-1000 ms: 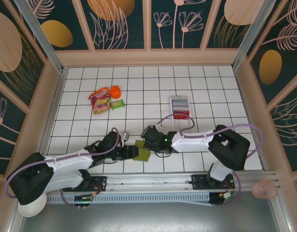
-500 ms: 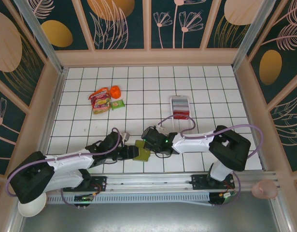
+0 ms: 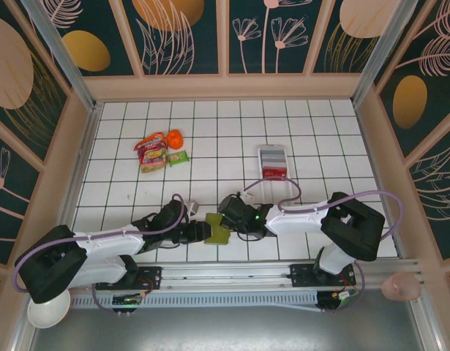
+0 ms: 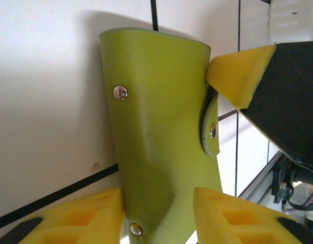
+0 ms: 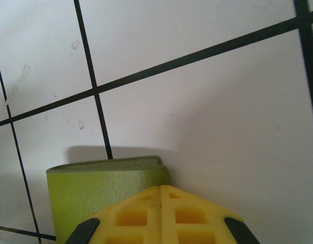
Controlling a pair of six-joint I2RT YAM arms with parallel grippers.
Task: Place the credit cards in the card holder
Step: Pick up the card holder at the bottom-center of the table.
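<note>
White gridded tabletop (image 3: 320, 131): near its front edge, the wallet (image 3: 216, 234) is clamped in the left claw (image 4: 157, 213), while the right claw (image 5: 161, 203), fingers pressed together, touches its edge.

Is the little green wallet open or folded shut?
Folded shut: the card holder shows only its green outside, and its snap tab wraps round the edge.

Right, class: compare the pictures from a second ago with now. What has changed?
The left claw has closed in on the card holder and appears to pinch its near end. The right claw, shut at the holder's tab edge, shifted slightly rightward. Card holder shifted slightly rightward too; snack packets stayed put.
</note>
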